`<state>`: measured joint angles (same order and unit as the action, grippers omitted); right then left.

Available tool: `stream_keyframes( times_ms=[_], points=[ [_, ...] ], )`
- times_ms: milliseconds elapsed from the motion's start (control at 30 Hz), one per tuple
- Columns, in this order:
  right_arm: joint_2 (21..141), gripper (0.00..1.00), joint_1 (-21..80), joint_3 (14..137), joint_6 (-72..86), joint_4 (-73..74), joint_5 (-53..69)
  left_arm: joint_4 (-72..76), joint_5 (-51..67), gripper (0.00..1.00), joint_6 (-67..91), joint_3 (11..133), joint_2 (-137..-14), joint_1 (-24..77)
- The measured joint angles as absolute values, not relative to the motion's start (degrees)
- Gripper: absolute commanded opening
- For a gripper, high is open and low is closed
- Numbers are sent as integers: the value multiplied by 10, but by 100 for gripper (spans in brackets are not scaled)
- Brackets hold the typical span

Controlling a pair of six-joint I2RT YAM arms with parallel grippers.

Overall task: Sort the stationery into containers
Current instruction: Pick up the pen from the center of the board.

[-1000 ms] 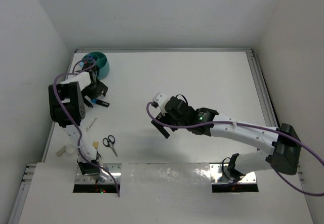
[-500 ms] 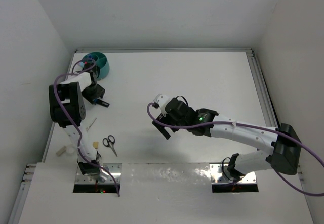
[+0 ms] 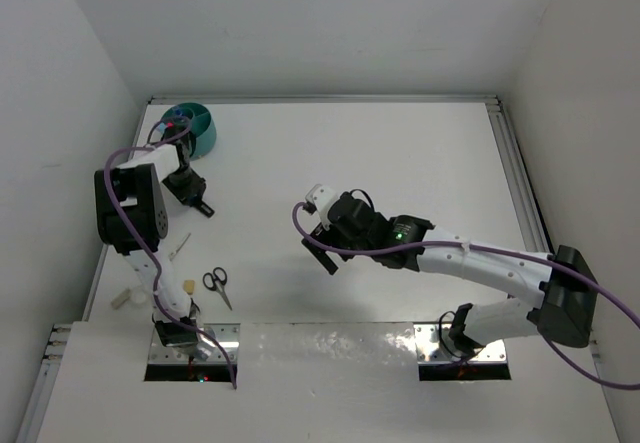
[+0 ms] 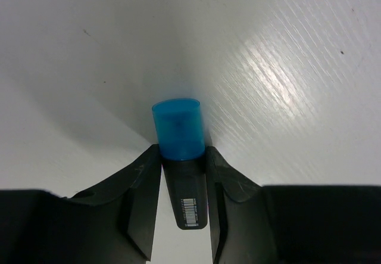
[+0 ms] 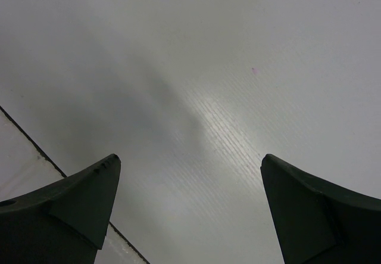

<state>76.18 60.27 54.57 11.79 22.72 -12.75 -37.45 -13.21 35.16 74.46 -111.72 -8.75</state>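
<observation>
In the left wrist view a black marker with a light-blue cap [image 4: 177, 134] lies on the white table, and my left gripper [image 4: 183, 152] is shut on it, both fingers pressed against its sides. From above, that gripper [image 3: 188, 187] sits just below the teal cup [image 3: 200, 135], with the marker's black end [image 3: 206, 207] sticking out. The cup holds a few coloured items. Black-handled scissors [image 3: 217, 285] lie near the left arm's base. My right gripper [image 3: 316, 229] hovers open over bare table at the centre, with nothing between its fingers [image 5: 89, 186].
A thin pale stick [image 3: 181, 246], a tan eraser [image 3: 188, 286] and a small white piece [image 3: 122, 300] lie along the left edge beside the left arm. White walls close in the table on three sides.
My left gripper has closed from wide open onto the blue-capped marker. The right arm has barely moved.
</observation>
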Motion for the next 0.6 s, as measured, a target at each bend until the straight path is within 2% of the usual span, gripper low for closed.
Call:
stream_keyframes(
  times_ms=[167,433,600],
  points=[
    [740,99,603,535,117,224,-131,-376,-104,0,311,744,-1098,-91],
    [722,99,603,521,87,201,-128,-382,-84,0,222,784,-982,-79],
    [722,99,602,520,43,188,-114,-271,-90,0,99,796,-861,-50]
  ],
)
